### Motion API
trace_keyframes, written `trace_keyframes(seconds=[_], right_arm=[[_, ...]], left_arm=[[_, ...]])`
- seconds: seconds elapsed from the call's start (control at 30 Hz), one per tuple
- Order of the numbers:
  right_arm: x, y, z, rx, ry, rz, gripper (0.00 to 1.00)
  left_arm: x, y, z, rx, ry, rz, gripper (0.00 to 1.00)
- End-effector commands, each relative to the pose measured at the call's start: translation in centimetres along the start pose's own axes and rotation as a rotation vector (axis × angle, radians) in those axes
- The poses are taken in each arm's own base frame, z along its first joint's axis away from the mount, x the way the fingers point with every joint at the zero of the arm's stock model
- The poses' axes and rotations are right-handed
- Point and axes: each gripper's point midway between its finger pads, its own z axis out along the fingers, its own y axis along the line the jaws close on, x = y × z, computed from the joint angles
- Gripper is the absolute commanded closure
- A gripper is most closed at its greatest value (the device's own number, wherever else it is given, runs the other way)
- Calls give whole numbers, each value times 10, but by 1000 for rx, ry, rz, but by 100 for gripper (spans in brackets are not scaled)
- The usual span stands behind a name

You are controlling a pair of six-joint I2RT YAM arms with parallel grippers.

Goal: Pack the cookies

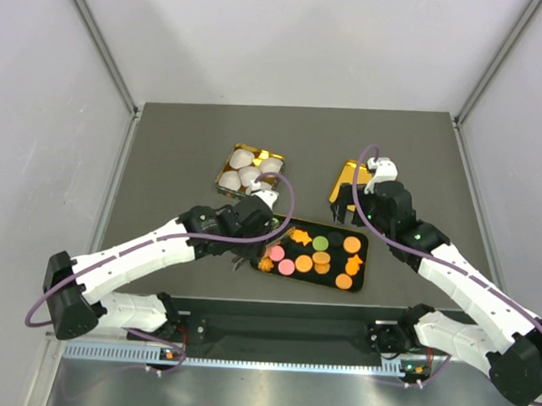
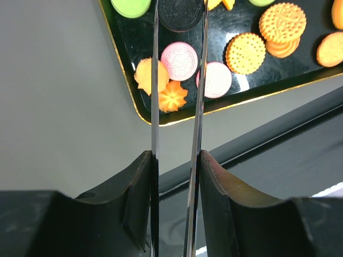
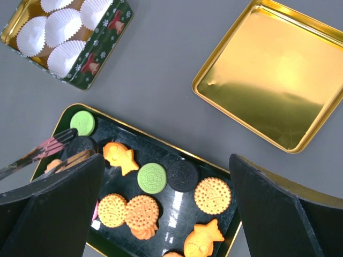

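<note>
Up front in the left wrist view, the left gripper (image 2: 176,158) is pinching a pair of long metal tongs (image 2: 155,80), blades apart and reaching out over the black tray (image 2: 241,24). Meanwhile the right gripper (image 3: 166,160) hangs over the tray's far edge with its fingers spread wide and nothing in them. A gold lid (image 3: 273,80) lies just past the tray's far right side, and the green tin (image 3: 102,56) sits off the tray's far left corner, lined with white paper cups (image 3: 64,24) that look empty from here. All the cookies (image 3: 213,195) are on the tray, none in the tin as far as the views show. The tong tips sit either side of a black cookie (image 2: 181,13) near the tray's left end (touching or not, can't tell), with a green cookie (image 3: 83,122) just beside it and a pink cookie (image 2: 179,60) under the blades. So the step looks like grabbing that black one. Doing it well probably means getting the tips low against the tray so they catch the disc's rim on opposite sides, then closing gently, since a hard squeeze could pop a flat disc out sideways. Lifting straight up before swinging toward the tin should keep the neighbours from getting nudged. Those cups look flimsy, so lowering the cookie in rather than dropping it seems smart.
</note>
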Motion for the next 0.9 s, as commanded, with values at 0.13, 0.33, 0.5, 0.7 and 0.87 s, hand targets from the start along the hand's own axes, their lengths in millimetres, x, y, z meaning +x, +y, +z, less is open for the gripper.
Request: trace_keyframes(seconds=[0.13, 0.33, 0.5, 0.7, 0.87], right_arm=[[-10, 0, -3, -5, -44, -6, 0], [-10, -1, -2, -1, -42, -6, 0], [-10, -1, -3, -2, -45, -7, 0], [-9, 0, -3, -8, -43, -7, 0], [-9, 2, -4, -18, -44, -5, 0]], left_arm=[[-37, 1, -27, -6, -150, -28, 67], [-83, 18, -33, -55, -256, -87, 67], [-123, 57, -26, -130, -312, -164, 68], [-166, 103, -4, -250, -369, -231, 68], [-178, 137, 25, -310, -345, -298, 69]])
